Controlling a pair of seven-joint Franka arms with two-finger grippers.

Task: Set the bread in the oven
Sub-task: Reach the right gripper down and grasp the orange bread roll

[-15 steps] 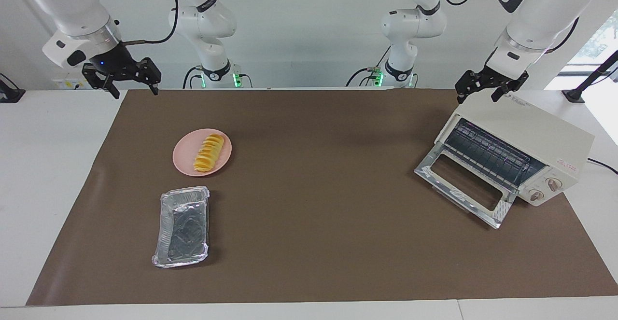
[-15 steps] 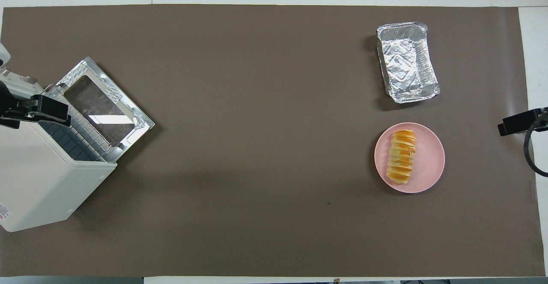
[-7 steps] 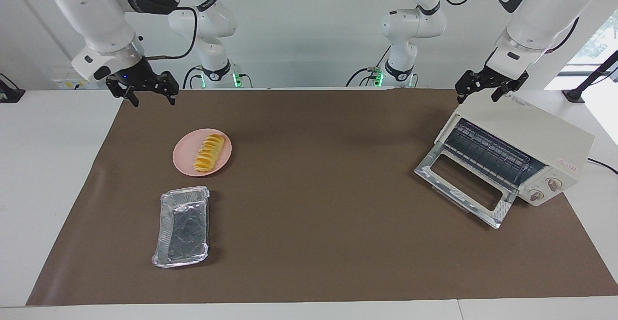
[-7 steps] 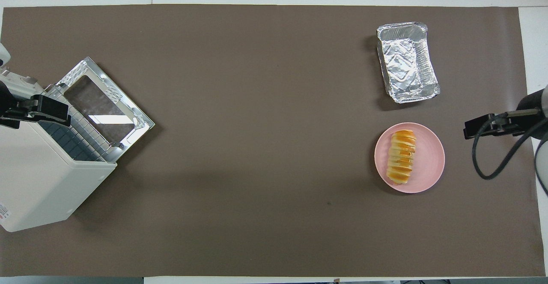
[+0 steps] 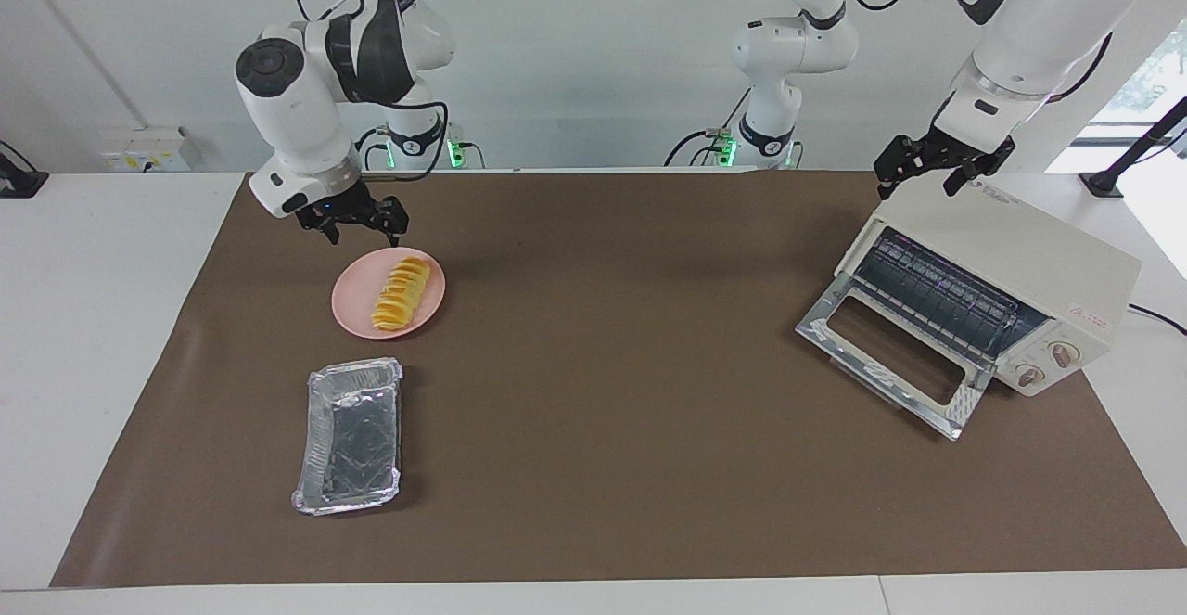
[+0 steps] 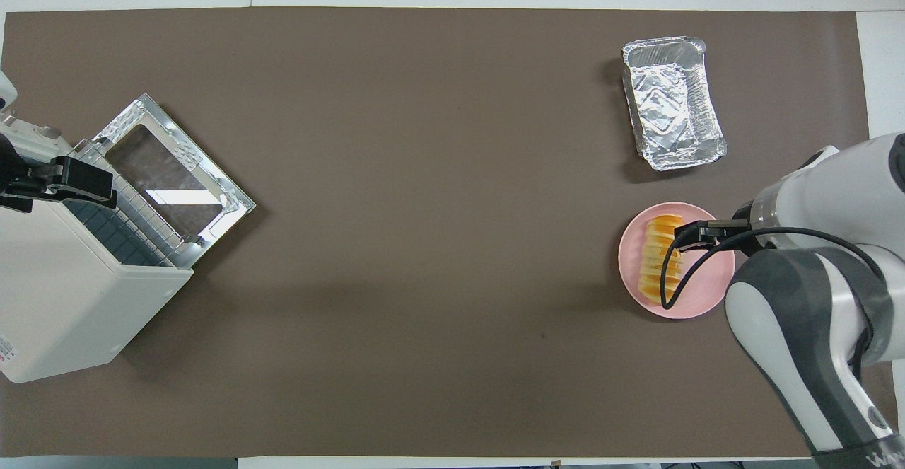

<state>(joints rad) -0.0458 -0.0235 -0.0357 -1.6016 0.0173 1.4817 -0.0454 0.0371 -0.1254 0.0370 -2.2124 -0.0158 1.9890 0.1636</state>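
The bread (image 5: 401,293) is a golden ridged loaf lying on a round pink plate (image 5: 355,311) toward the right arm's end of the table. It also shows in the overhead view (image 6: 657,264) on the plate (image 6: 705,279). My right gripper (image 5: 361,231) is open and hovers over the plate, not touching the bread; in the overhead view (image 6: 700,232) it partly covers the loaf. The cream oven (image 5: 1011,253) stands at the left arm's end with its glass door (image 5: 890,355) dropped open. My left gripper (image 5: 918,181) is open and waits over the oven's top.
A crinkled silver foil tray (image 5: 350,437) lies on the brown mat, farther from the robots than the plate; it also shows in the overhead view (image 6: 672,105). The oven (image 6: 71,299) and its open door (image 6: 177,165) stand at an angle to the mat's edge.
My right arm has swung from off the mat's end inward and down until its gripper is over the plate. The left arm, bread, tray and oven have not moved.
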